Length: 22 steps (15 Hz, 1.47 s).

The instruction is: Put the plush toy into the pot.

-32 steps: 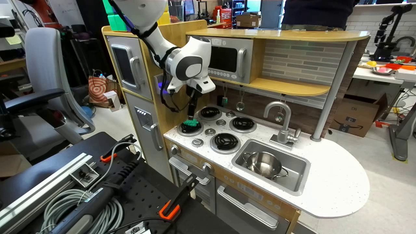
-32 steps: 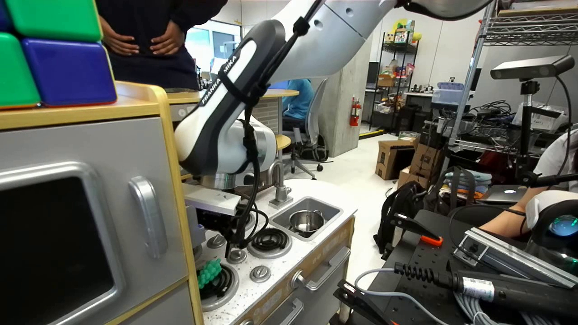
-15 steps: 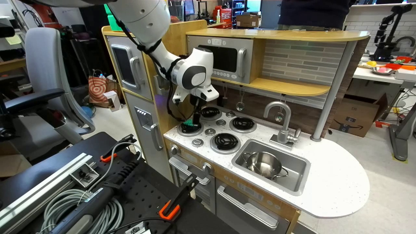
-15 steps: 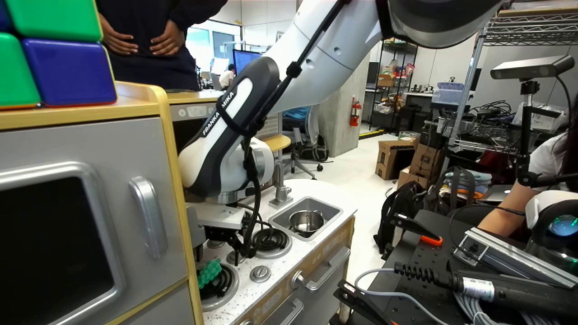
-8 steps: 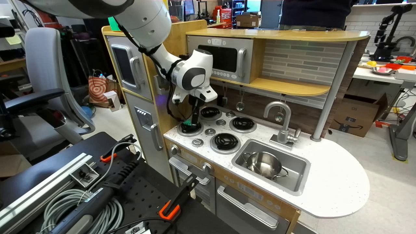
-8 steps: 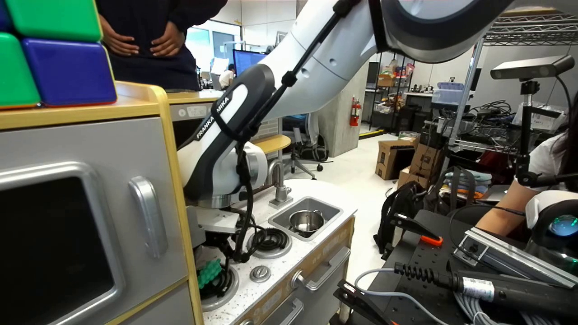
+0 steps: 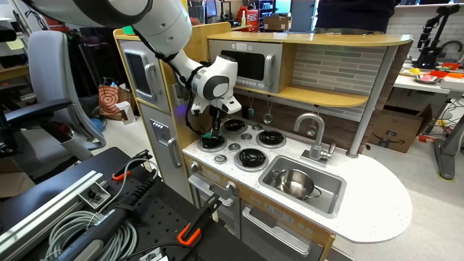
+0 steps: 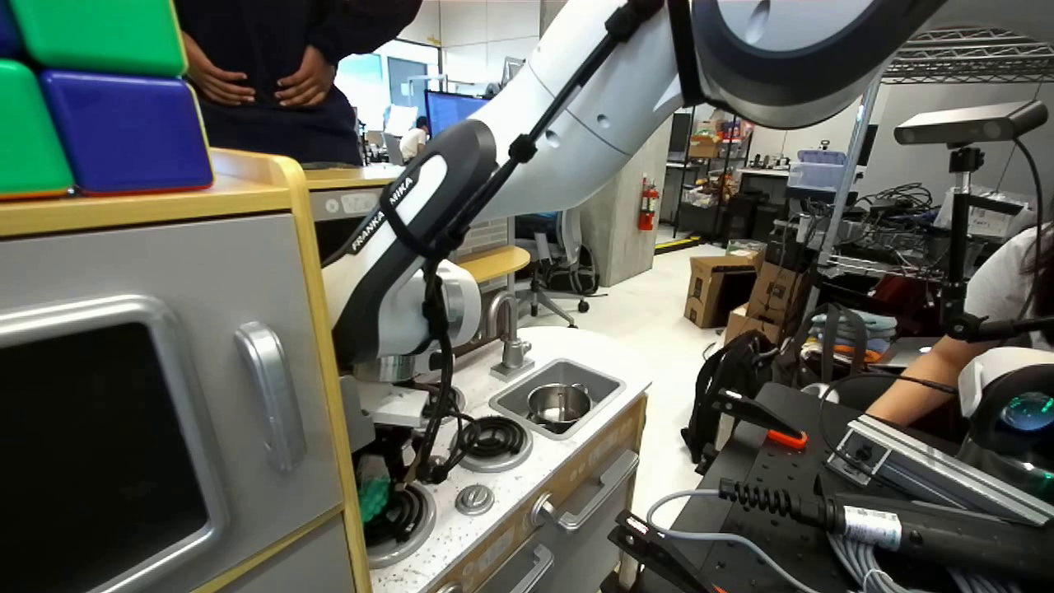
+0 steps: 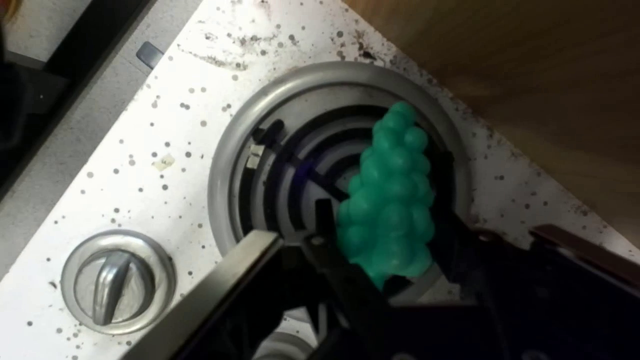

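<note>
1. Change noted: within the last half second the soft, knobbly, bright-green plush toy (image 9: 392, 200) has shifted slightly toward the tall, grey-doored wooden cabinet (image 7: 150, 116). I find this in both exterior views, with less of the toy exposed than before.

2. Location: the toy lies over one side of the round, black-coiled burner (image 9: 220, 190) with its silver ring, set in the white speckled surface (image 7: 366, 195). Whether any part has left the coil, I cannot establish.

3. Jaws: in the wrist view one dark jaw stands against each flank of the toy, with no clear gap on either side. I read them as pinching it; how firmly is not shown.

4. Receptacle: the small, round, shiny silver metal pot (image 7: 294, 181) stands in the rectangular grey sink basin (image 7: 328, 188), well apart from the toy and unmoved.

5. Meaning: I take the shift as the toy yielding to contact. In my judgement the approach is complete and the grasp is being taken; lift, carry and release remain outstanding.

6. Recommendation: I would prove the hold with a short straight lift. The toy's narrow end reaches past the jaws, so it may pivot. The grey metal faucet (image 7: 317, 134) beside the basin needs clearance.
</note>
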Each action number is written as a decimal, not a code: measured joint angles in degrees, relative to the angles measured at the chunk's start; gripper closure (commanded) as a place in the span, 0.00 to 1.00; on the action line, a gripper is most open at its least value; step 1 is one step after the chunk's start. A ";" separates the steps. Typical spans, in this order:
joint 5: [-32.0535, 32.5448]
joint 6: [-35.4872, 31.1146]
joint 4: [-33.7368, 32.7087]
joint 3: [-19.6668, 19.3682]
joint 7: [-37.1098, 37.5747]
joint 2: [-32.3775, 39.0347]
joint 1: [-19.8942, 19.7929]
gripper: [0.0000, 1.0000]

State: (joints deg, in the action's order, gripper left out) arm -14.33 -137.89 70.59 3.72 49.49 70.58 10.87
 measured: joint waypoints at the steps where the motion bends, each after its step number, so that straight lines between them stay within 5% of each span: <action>1: -0.45 0.62 -0.21 0.28 0.00 0.08 -0.14 0.77; 6: -0.71 -4.17 8.98 -0.33 -2.44 -6.63 -3.55 0.77; 16: -10.80 -25.02 36.26 -3.09 -9.71 -21.66 -19.22 0.77; 22: -12.64 -26.44 41.19 -9.30 -14.59 -29.23 -27.35 0.77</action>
State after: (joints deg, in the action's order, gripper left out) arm -26.97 -164.34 111.78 -5.58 34.90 41.35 -16.48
